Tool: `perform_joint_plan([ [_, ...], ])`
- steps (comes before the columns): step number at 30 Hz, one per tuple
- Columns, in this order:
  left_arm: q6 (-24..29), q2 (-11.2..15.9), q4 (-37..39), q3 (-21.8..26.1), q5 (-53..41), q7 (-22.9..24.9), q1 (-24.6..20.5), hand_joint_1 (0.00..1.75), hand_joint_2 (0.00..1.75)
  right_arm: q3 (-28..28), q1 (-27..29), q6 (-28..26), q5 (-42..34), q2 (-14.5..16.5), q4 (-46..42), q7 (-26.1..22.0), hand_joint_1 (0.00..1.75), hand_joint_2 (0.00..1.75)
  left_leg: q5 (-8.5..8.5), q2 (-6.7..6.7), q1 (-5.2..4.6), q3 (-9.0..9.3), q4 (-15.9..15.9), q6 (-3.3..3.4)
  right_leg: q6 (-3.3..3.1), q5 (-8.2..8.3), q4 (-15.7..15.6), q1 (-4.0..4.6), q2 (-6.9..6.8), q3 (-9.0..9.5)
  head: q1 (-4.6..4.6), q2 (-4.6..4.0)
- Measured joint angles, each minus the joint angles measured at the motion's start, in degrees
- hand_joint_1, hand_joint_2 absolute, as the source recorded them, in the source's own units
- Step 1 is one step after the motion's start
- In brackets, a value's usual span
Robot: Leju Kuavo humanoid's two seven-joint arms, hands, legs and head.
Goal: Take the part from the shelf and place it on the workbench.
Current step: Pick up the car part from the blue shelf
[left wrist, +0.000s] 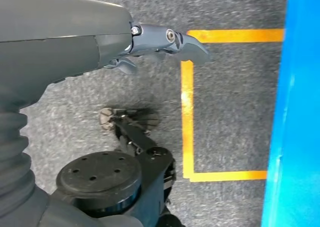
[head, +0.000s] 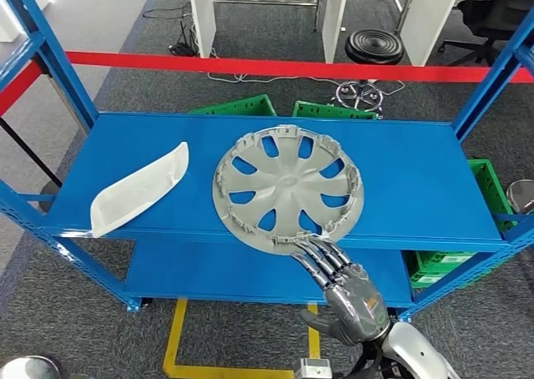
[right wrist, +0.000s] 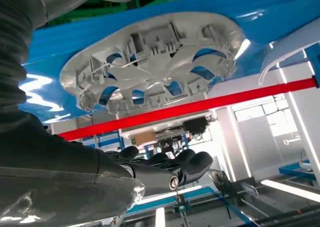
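Left on the blue shelf (head: 409, 170) a white curved panel (head: 139, 189), at centre the grey wheel cover (head: 288, 186) lying flat, lower right the right hand (head: 343, 283) unclenched, fingertips at the cover's near rim, grasping nothing.

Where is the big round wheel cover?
In the head view, the wheel cover lies flat mid-shelf, right of the white curved part, its near edge by the right hand.
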Motion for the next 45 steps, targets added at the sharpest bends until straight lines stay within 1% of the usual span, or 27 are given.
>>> perform_joint_plan([
  [1,-0.06,-0.04,0.13,0.25,-0.34,-0.23,-0.19,0.00,1.75,0.14,-0.07,0.02,0.03,-0.08,0.00,0.08,0.00,1.75,-0.51,-0.05,-0.12,0.46,-0.01,-0.18,-0.39,2.11,-2.41,0.22,0.00,0.56,0.01,0.00],
  [2,-0.11,-0.07,0.24,0.48,-0.62,-0.41,-0.36,0.00,1.75,0.27,-0.11,0.03,0.04,-0.13,-0.01,0.15,0.00,1.75,-0.91,-0.09,-0.19,0.72,-0.11,-0.43,-0.69,3.41,-3.68,0.36,0.05,1.01,-0.01,0.00],
  [3,-0.17,-0.09,0.35,0.67,-0.84,-0.54,-0.50,0.00,1.75,0.36,-0.14,0.04,0.06,-0.17,-0.03,0.20,0.00,1.75,-0.91,-0.12,-0.25,0.90,0.01,-0.74,-0.84,3.76,-4.07,0.40,0.16,1.27,-0.02,0.00],
  [4,-0.19,-0.10,0.45,0.85,-0.99,-0.65,-0.56,0.00,1.31,0.45,-0.18,0.04,0.08,-0.19,-0.04,0.24,0.00,1.75,-0.82,-0.09,-0.25,1.02,-0.11,-0.64,-0.66,4.18,-4.44,0.38,0.23,1.69,-0.04,-0.01],
  [5,-0.20,-0.09,0.55,1.02,-1.17,-0.76,-0.65,0.00,0.87,0.52,-0.23,0.03,0.10,-0.20,-0.05,0.26,0.00,1.75,-0.68,-0.03,-0.24,1.19,-0.32,-0.26,-0.55,4.86,-4.80,0.36,0.32,2.00,-0.16,-0.01],
  [7,-0.22,-0.07,0.79,1.46,-1.65,-0.97,-0.98,0.00,0.00,0.65,-0.35,0.03,0.15,-0.28,-0.02,0.37,0.00,1.75,-0.62,0.05,-0.28,1.55,-1.07,0.50,-0.23,5.38,-5.16,0.35,0.42,2.12,-0.34,-0.01],
  [8,-0.22,-0.07,0.91,1.67,-1.94,-1.06,-1.16,0.00,0.00,0.71,-0.39,0.05,0.19,-0.33,0.01,0.42,0.00,1.75,-0.70,0.05,-0.28,1.64,-1.48,0.36,-0.36,5.36,-5.17,0.37,0.44,2.01,-0.39,0.00],
  [10,-0.11,-0.07,1.09,2.05,-2.49,-1.14,-1.33,0.00,0.00,0.87,-0.40,0.17,0.28,-0.39,0.06,0.64,0.00,1.75,-0.78,0.05,-0.27,1.77,-1.98,-0.30,-0.61,5.18,-5.17,0.38,0.43,1.95,-0.39,0.00],
  [11,-0.04,-0.07,1.15,2.23,-2.70,-1.13,-1.37,0.00,0.00,0.97,-0.42,0.30,0.32,-0.39,0.11,0.76,0.00,1.75,-0.80,0.05,-0.27,1.82,-2.12,-0.50,-0.71,5.10,-5.17,0.38,0.42,1.97,-0.38,0.00],
  [14,0.02,-0.07,1.32,2.71,-3.25,-1.11,-1.60,0.00,0.00,1.24,-0.54,0.88,0.29,-0.39,0.42,1.10,0.00,1.75,-0.85,0.05,-0.25,1.89,-2.26,-0.94,-0.89,4.98,-5.16,0.39,0.42,2.02,-0.35,0.00],
  [17,-0.07,-0.07,1.46,3.14,-3.84,-1.22,-1.78,0.00,0.00,1.53,-0.69,1.35,0.14,-0.39,0.79,1.32,0.00,1.75,-0.80,0.05,-0.27,1.89,-2.29,-1.12,-0.93,4.98,-5.16,0.38,0.42,2.06,-0.34,0.00],
  [23,-0.30,-0.07,1.63,3.74,-5.02,-2.06,-2.15,0.00,0.00,2.05,-1.17,2.01,0.13,-0.39,1.45,2.10,0.00,1.75,-0.74,0.04,-0.34,1.93,-2.29,-1.17,-0.91,5.16,-5.32,0.32,0.39,2.21,-0.33,0.00],
  [37,-0.61,-0.07,1.90,4.19,-5.56,-2.40,-2.35,0.00,0.00,2.31,-1.39,2.31,0.40,-0.39,1.87,2.33,0.00,1.75,-0.74,0.04,-0.35,1.91,-2.29,-1.15,-0.86,5.21,-5.44,0.31,0.40,2.23,-0.33,0.00],
  [42,-1.08,-0.02,2.26,5.14,-7.67,-3.91,-2.86,0.00,0.00,2.75,-2.25,2.97,1.26,-0.26,2.10,2.91,0.00,1.75,-0.76,0.04,-0.54,1.89,-2.23,-1.04,-0.65,5.34,-5.54,0.06,0.40,2.23,-0.35,0.00],
  [45,-1.09,0.04,2.55,5.64,-8.04,-4.18,-3.16,0.00,0.00,3.07,-2.72,3.39,1.66,-0.08,2.42,3.08,0.00,1.75,-0.74,0.05,-0.78,1.89,-2.21,-0.74,-0.40,5.43,-5.59,-0.20,0.40,2.23,-0.34,0.00],
])
